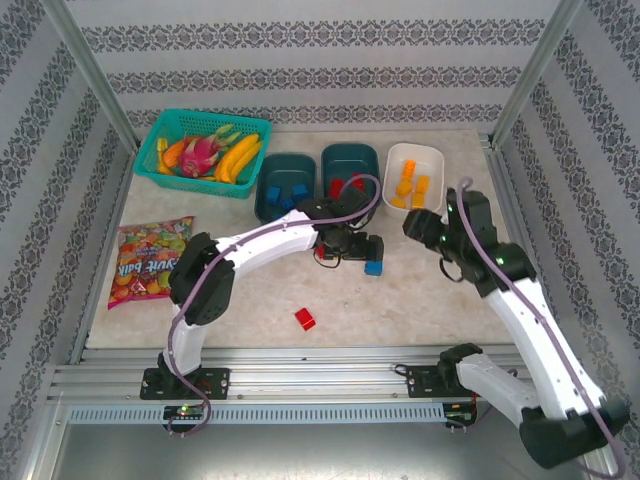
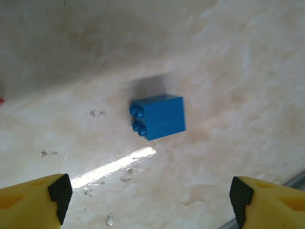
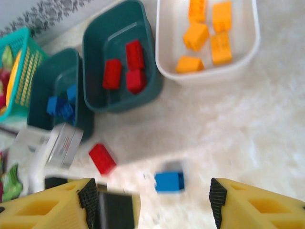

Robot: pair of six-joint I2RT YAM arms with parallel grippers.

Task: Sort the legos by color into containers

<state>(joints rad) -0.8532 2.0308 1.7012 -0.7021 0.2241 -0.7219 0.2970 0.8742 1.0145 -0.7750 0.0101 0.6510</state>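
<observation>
My left gripper point(image 2: 150, 195) hangs spread and empty over the blue lego point(image 2: 159, 117) on the tabletop point(image 2: 228, 71). Next, I reckon: descend, pinch it, and carry it to the teal tub point(image 1: 287, 156) holding blue bricks.

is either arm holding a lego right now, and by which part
Nothing is held. The left gripper hovers with jaws open over the blue lego, not touching it; the right gripper is open and empty.

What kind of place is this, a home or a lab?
Probably a lab test cell: two robot arms bolted to a metal rail, patterned backdrop panels around the table, and toy bricks with sorting tubs as props.
</observation>
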